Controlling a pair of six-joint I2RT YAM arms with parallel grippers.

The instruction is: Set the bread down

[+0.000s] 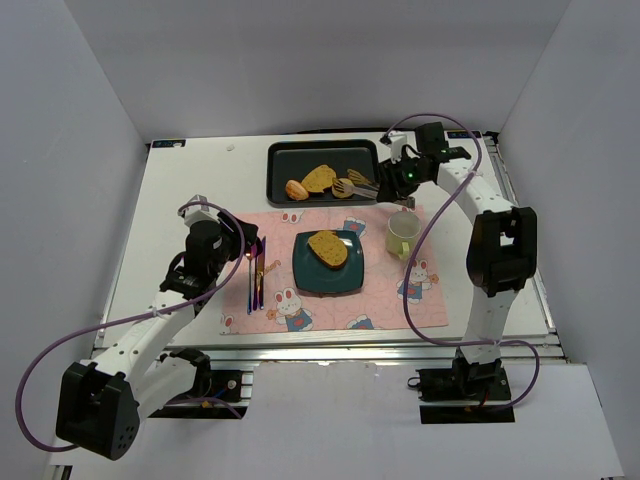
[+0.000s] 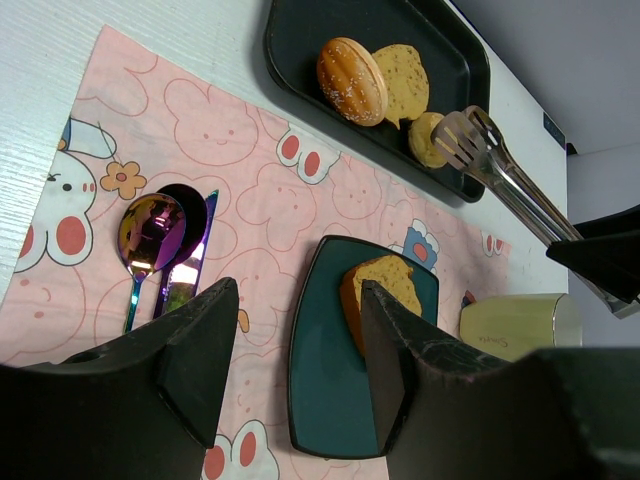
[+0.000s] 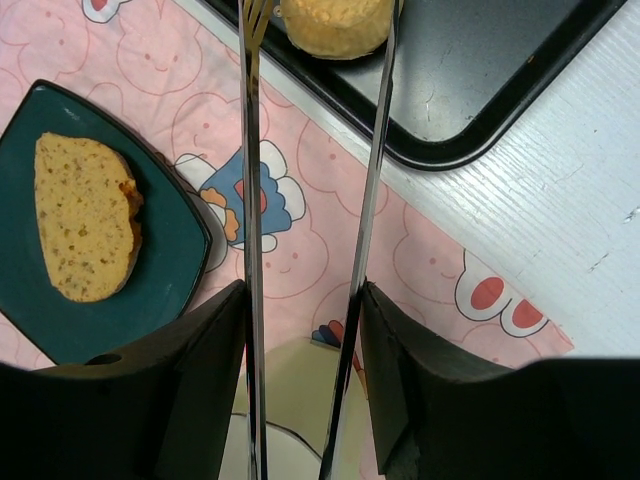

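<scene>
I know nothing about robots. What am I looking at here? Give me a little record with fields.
Tray: black, far side of the table, holding a bun, a flat slice and a small roll
Plate: teal, on the pink placemat, with one bread slice on it
Right fingers: closed on metal tongs, whose tips sit either side of the small roll
Left fingers: open, holding nothing, near the cutlery
Cup: pale green, right of the plate
</scene>
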